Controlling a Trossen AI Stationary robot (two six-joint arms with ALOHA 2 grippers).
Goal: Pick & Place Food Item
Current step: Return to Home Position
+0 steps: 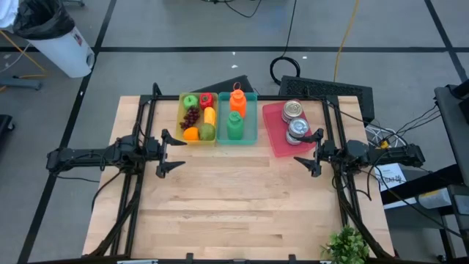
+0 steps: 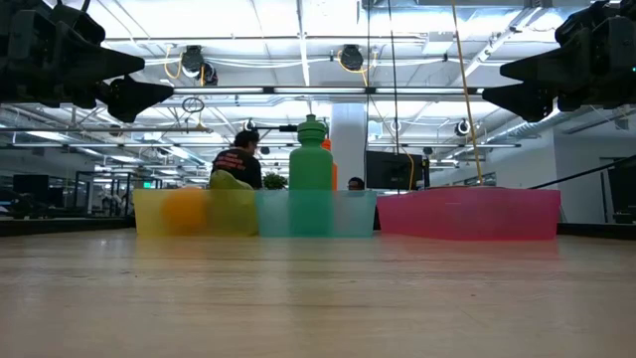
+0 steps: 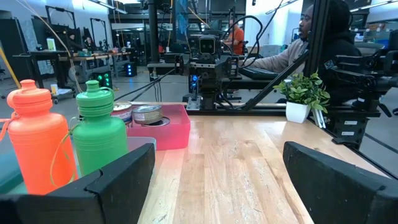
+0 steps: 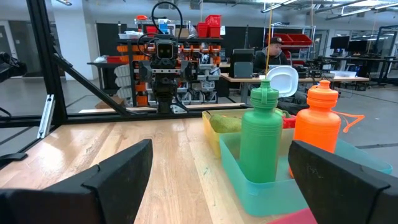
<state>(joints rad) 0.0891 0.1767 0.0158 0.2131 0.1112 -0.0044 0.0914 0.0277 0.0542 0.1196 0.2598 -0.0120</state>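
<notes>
A yellow bin [image 1: 183,117] at the table's far side holds food items: a green apple [image 1: 190,101], dark grapes [image 1: 192,116], an orange [image 1: 191,133] and other fruit. Beside it a teal bin [image 1: 249,132] holds a green bottle [image 1: 234,125] and an orange bottle [image 1: 237,98]. A pink tray [image 1: 275,139] to their right carries two stacks of short cans [image 1: 296,130]. My left gripper [image 1: 174,152] hovers open above the table, just near of the yellow bin, pointing right. My right gripper [image 1: 304,152] hovers open by the pink tray's near corner, pointing left. Neither has anything between its fingers.
A small potted plant [image 1: 346,246] stands at the table's near right corner. Bare wood [image 1: 242,205] spreads between the two grippers and toward the near edge. The arms' dark frames [image 1: 135,183] run along both sides. People sit at desks in the room behind.
</notes>
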